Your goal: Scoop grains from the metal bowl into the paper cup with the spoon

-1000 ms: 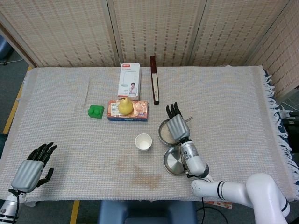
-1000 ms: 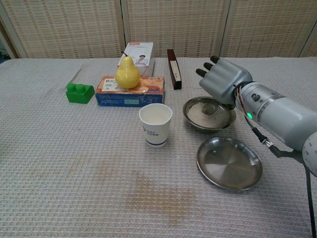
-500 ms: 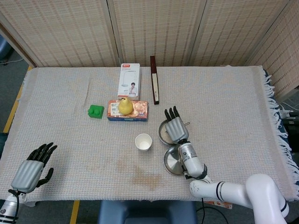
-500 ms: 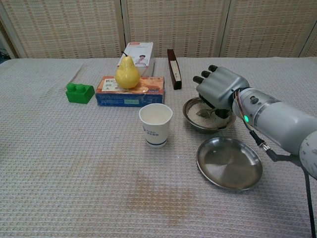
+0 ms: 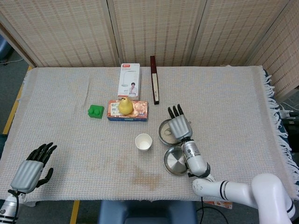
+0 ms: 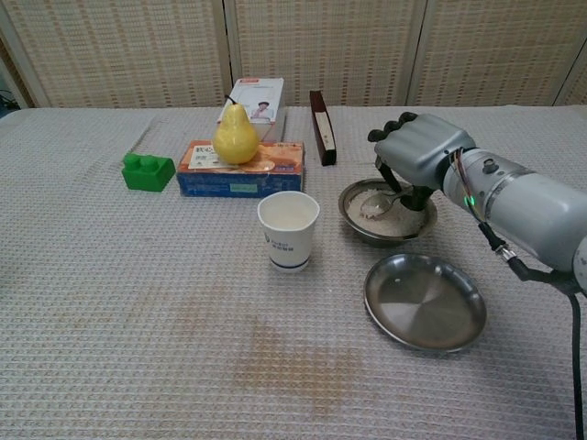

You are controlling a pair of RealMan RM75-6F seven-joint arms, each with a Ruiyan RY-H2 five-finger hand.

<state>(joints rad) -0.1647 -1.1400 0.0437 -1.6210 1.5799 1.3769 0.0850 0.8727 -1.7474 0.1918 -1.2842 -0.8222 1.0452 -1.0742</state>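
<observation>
Fingers (image 6: 396, 126) of my right hand (image 6: 422, 156) are curled down over the far rim of the metal bowl (image 6: 388, 211), pinching the spoon (image 6: 378, 200) by its handle. Spoon head sits down in the grains (image 6: 390, 216) inside the bowl; from the chest view I can't tell if it's loaded. From the head view the right hand (image 5: 179, 127) covers part of the bowl (image 5: 163, 132), and the spoon's head shows beside it.

Paper cup (image 6: 289, 230) stands upright on the worktop (image 6: 138, 302), just left of the bowl, apart from it, not touching. Head view shows the cup (image 5: 143, 142) open side up; I can't tell what is in it.

Second metal dish (image 6: 425, 301), shallow, lies nearer me than the bowl, under my right forearm; it looks bare inside. Head view has it (image 5: 174, 160) right beside the bowl.

Left hand (image 5: 32, 169) hovers over the near left corner of the worktop, fingers (image 5: 44, 150) spread, holding nothing. Only the head view shows it.

Further back: orange box (image 6: 240, 169) with a yellow pear (image 6: 235, 135) standing on it, green block (image 6: 148, 171) to its left, white box (image 6: 253, 101) behind it, dark narrow box (image 6: 320, 126) standing on edge beside the white one. Woven cloth covers the whole worktop, with a faint brown stain (image 6: 275, 353) near me in front of the cup.
</observation>
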